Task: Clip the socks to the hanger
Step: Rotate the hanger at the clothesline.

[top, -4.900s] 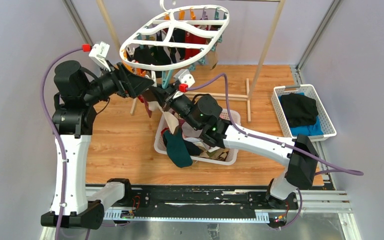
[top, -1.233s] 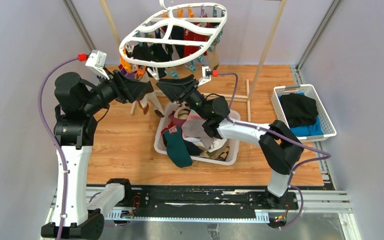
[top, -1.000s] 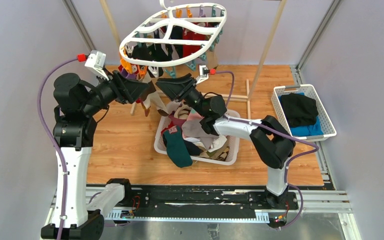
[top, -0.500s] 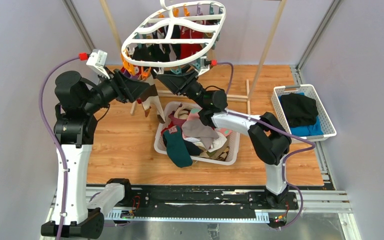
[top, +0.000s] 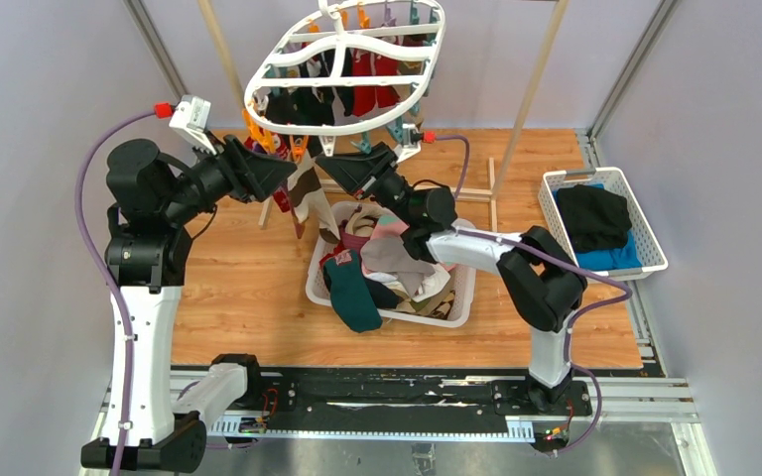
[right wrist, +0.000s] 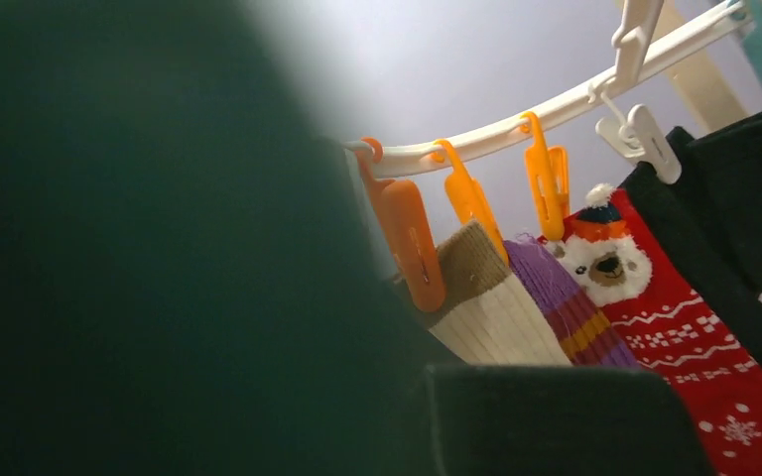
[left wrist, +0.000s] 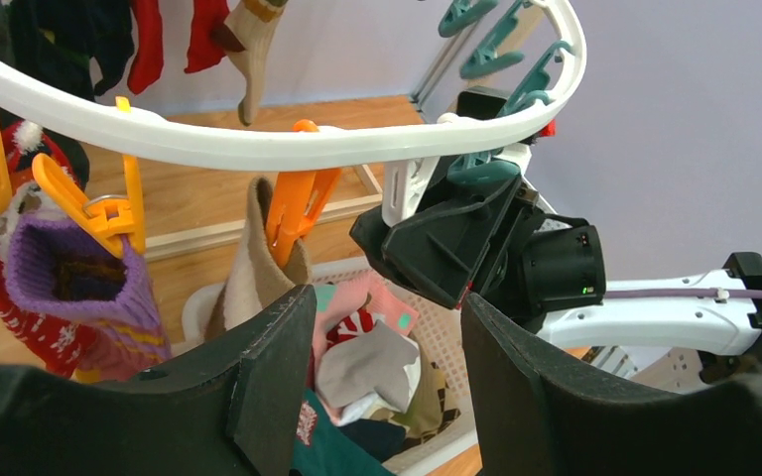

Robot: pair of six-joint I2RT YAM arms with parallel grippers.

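Closest to me, a white basket [top: 314, 286] sits on the wooden worktop [top: 228, 297], stuffed with loose socks [top: 397, 263], and a dark teal sock [top: 355, 295] flops over its near rim. Right above it the two arms meet almost nose to nose under the front rim of the hanger [left wrist: 258, 151]. The left tool [left wrist: 385, 307] has its fingers well apart with nothing between them, you can look straight through the gap into the basket. A beige sock [left wrist: 248, 263] dangles just past one finger, touching or not I can't say. That sock is pinched at its top by an orange clothespin [left wrist: 296, 203] on the rim. The right tool [top: 345, 169] is tucked up right under a teal clothespin [left wrist: 480, 171]. Its own camera is mostly dark blur, but its fingers are nearly together, though I honestly can't tell if they're gripping anything. Further along the rim hang a purple sock [left wrist: 89, 288] and a red bear sock [right wrist: 695, 337], with dark and red ones on the far side. Off right is a second basket [top: 556, 213] holding folded clothes.
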